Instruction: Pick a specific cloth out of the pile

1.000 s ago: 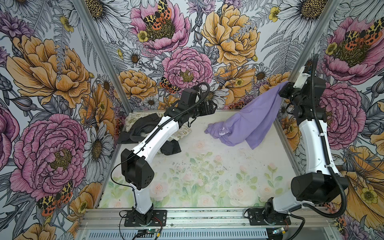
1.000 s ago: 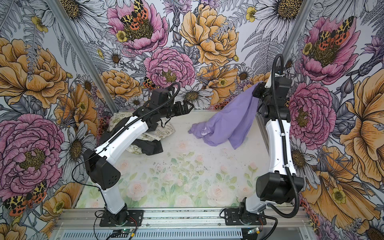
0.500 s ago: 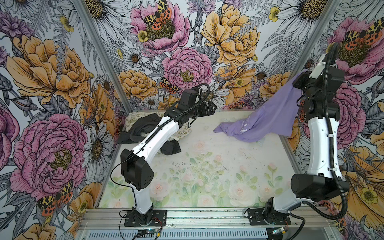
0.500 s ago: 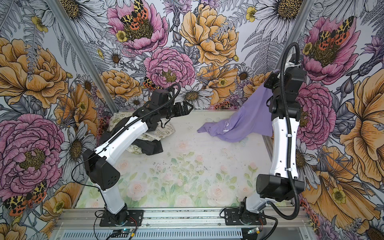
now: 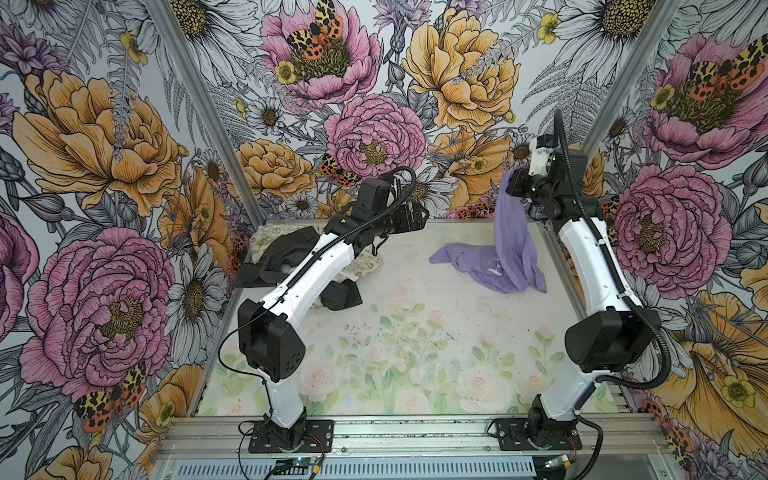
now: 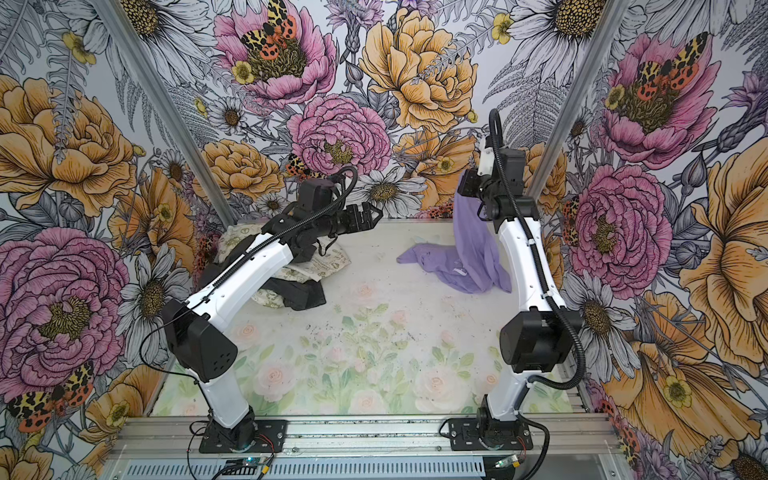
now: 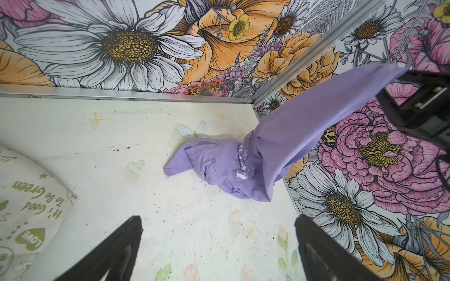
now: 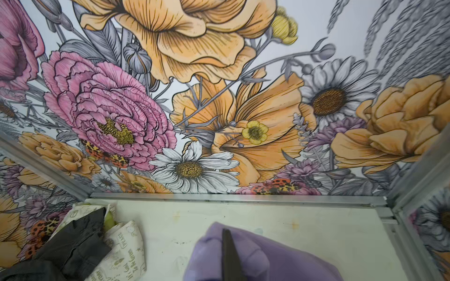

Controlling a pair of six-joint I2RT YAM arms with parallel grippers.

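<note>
While the right tool (image 5: 511, 189) grips the lavender cloth (image 5: 513, 249) aloft, tail trailing on the worktop (image 5: 415, 328), laying it down seems wise; the left tool (image 5: 411, 217) gapes empty.

Floral table (image 5: 415, 332) — pile (image 5: 282, 257) back left, lower end of cloth (image 5: 490, 270) back right

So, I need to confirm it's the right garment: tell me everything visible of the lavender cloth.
The lavender cloth is soft, thin-looking fabric, purple with white lettering too creased to read. The right hand is shut on one end, high up near the far right corner; from there it hangs in a long fold, and its lower part lies crumpled on the table. It lies apart from the pile; nothing else touches it.
</note>
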